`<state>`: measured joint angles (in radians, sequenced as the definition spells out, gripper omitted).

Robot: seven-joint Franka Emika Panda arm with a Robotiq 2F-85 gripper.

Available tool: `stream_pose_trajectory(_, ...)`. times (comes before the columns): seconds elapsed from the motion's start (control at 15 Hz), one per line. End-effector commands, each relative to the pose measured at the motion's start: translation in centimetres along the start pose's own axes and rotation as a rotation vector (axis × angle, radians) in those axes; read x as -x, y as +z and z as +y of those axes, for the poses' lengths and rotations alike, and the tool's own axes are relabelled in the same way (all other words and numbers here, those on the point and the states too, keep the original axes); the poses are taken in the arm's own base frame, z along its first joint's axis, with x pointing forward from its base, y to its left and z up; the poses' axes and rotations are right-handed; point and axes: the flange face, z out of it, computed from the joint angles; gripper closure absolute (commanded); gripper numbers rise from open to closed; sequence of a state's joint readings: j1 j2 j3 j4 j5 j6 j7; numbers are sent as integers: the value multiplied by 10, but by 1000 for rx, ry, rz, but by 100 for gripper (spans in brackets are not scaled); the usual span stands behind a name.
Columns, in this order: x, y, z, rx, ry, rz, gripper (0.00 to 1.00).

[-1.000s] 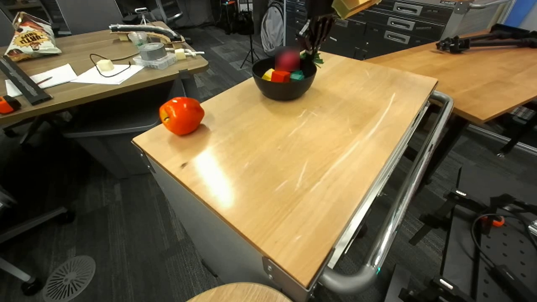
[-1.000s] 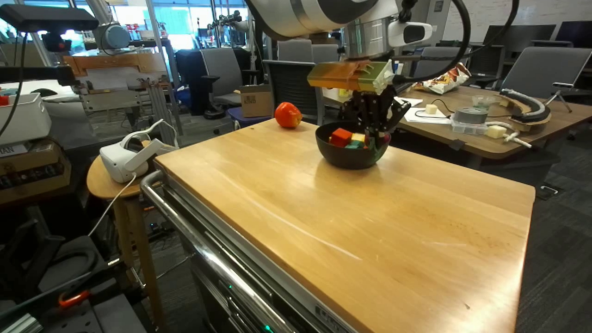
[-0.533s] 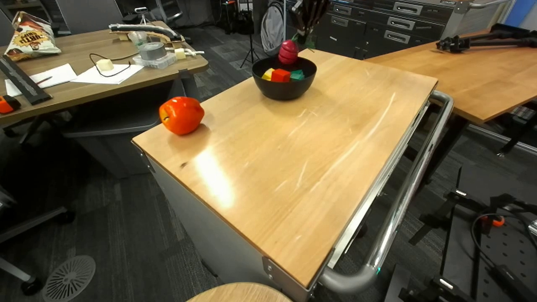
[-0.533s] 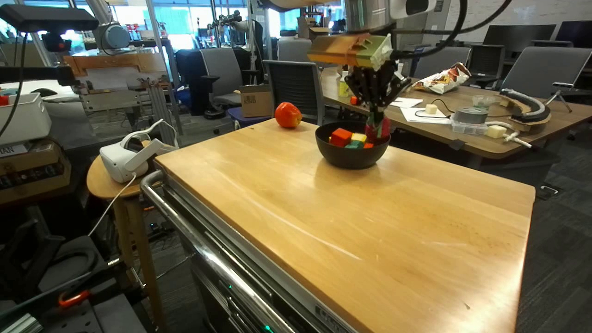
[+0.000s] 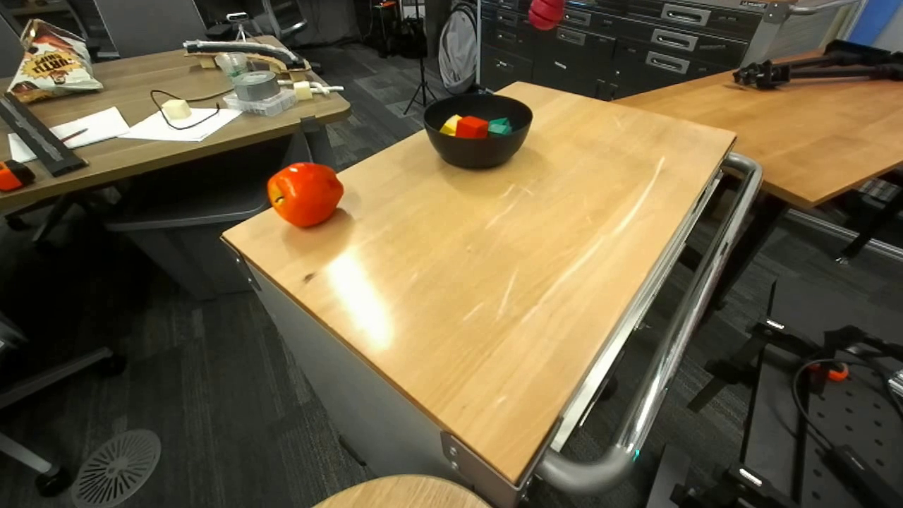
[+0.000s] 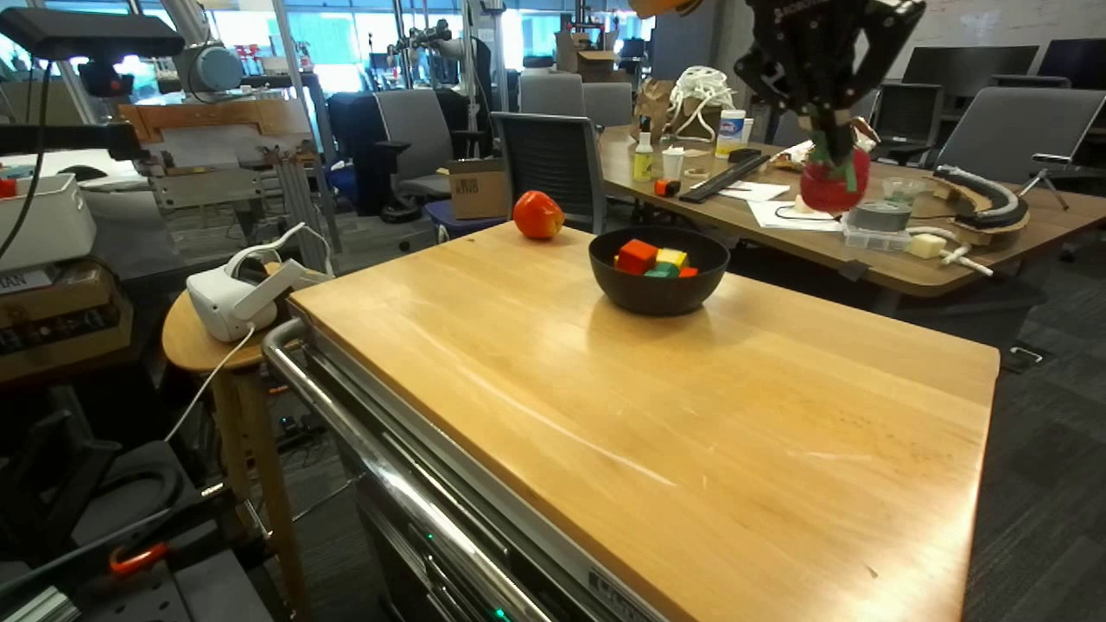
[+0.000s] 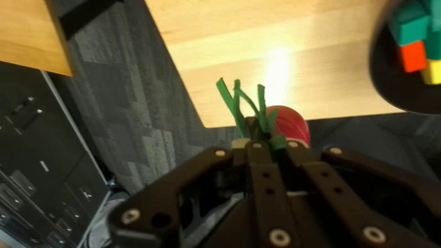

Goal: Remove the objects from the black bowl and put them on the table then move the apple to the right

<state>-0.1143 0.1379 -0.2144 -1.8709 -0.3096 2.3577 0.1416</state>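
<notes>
Dark red fruit (image 6: pixel 825 195) hangs body down, long axis unclear; tool (image 6: pixel 831 141) closed on its green top (image 7: pixel 263 117).

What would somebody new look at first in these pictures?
Probably the big, shiny apple near a corner of the wooden table. Then the small red fruit, hanging by its green leaves from the gripper. The black bowl on the table, with bright blocks inside, might come next.

In an exterior view, the light wooden worktop (image 6: pixel 622 432) carries a black bowl (image 6: pixel 652 296) by the far edge and, farther left, an apple (image 6: pixel 537 215).
</notes>
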Motion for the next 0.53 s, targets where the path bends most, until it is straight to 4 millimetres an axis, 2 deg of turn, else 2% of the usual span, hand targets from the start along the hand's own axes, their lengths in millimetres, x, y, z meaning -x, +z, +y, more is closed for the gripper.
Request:
stream_pose_trajectory(0.0,10,19,32,122,36,-158,99)
stream_pose_trajectory(0.2,28,43,33,88,43,-294,99)
stream_pose_trajectory(0.47,37,63,28,50,72,-380,99)
